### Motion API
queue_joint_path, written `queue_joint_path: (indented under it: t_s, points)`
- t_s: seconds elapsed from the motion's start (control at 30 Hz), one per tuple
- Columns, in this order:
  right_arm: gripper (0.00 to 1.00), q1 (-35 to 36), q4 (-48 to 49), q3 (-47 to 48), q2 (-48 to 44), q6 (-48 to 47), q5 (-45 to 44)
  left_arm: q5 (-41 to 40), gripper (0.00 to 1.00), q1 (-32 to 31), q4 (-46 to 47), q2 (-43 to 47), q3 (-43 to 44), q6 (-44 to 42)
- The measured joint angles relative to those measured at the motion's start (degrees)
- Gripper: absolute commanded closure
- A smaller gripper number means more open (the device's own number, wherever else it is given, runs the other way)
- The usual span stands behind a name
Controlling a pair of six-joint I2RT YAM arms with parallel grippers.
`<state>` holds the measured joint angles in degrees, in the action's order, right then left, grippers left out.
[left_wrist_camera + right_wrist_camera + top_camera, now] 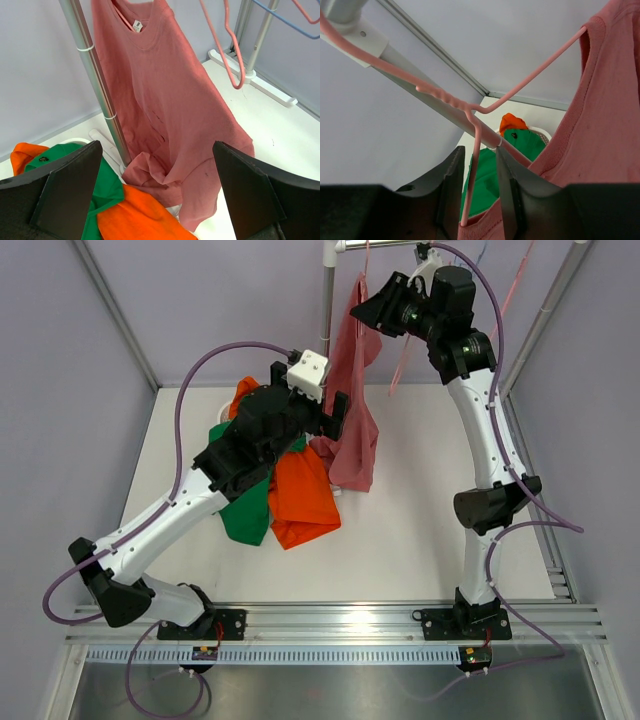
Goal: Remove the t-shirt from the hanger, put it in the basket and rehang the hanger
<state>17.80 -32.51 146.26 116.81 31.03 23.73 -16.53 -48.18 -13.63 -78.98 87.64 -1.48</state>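
Pink t-shirt (175, 100) shoulders cut off; hanger (445, 97) inside parted right hand (480, 170)

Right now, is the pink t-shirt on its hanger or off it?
Partly on. One arm of the hanger runs into the shoulder of the pink t-shirt; the hanger's other arm is bare.

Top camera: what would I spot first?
A pink t-shirt hangs at the back, its hem slumped on the table. Just left of it, orange cloth and green cloth lie heaped. The right claw sits up high, straddling the wire of the pink hanger.
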Motion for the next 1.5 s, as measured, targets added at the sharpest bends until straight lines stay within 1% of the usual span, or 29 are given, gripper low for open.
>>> queue_joint_path:
  t_s: [0.07, 0.13, 0.17, 0.2, 0.23, 0.3, 0.43, 0.63, 0.8, 0.93, 1.13, 1.23, 1.4, 1.5]
  points:
    - [0.71, 0.2, 0.2, 0.0, 0.3, 0.3, 0.0, 0.0, 0.01, 0.0, 0.0, 0.1, 0.0, 0.0]
    - [0.79, 0.3, 0.2, 0.0, 0.4, 0.4, 0.0, 0.0, 0.01, 0.0, 0.0, 0.1, 0.0, 0.0]
    - [0.81, 0.4, 0.3, 0.0, 0.4, 0.4, 0.0, 0.0, 0.01, 0.0, 0.0, 0.1, 0.0, 0.0]
    - [0.87, 0.5, 0.4, 0.0, 0.4, 0.3, 0.0, 0.0, 0.01, 0.0, 0.0, 0.1, 0.0, 0.0]
    - [0.90, 0.5, 0.4, 0.0, 0.4, 0.4, -0.1, 0.0, 0.01, -0.1, 0.0, 0.1, 0.0, 0.0]
    - [0.92, 0.5, 0.1, 0.0, 0.4, 0.5, -0.2, 0.0, 0.01, -0.4, 0.0, 0.1, 0.0, -0.2]
    - [1.00, 0.6, 0.1, 0.0, 0.4, 0.3, -0.1, -0.2, 0.01, -1.3, 0.0, 0.1, 0.0, -0.6]
    - [1.00, 0.7, 0.0, 0.0, 0.2, -0.2, -0.2, -0.9, 0.01, -3.0, 0.0, 0.1, 0.0, -1.7]
    - [1.00, 1.0, -0.5, -0.7, -1.7, -1.0, -0.6, -2.0, 0.01, -4.7, 0.0, 0.1, 0.0, -2.8]
    - [1.00, 1.3, -0.3, -2.4, -5.3, -1.4, -1.4, -2.8, 0.01, -5.7, 0.0, 0.1, 0.0, -3.3]
    - [1.00, 1.6, 0.2, -8.5, -13.6, -1.4, -3.6, -4.6, 0.01, -7.9, -0.5, 0.1, 0.1, -3.5]
    - [1.00, 2.4, 1.3, -15.5, -19.6, -1.5, -6.0, -7.0, 0.01, -11.3, -0.9, 0.4, 0.2, -3.5]
    - [1.00, 6.1, 2.7, -29.1, -30.2, -1.4, -13.1, -13.6, 0.01, -21.4, -1.0, 1.8, 0.1, -3.5]
    - [1.00, 8.9, 2.8, -34.6, -35.3, -1.4, -17.4, -17.4, 0.01, -26.9, -1.0, 4.0, -0.7, -2.5]
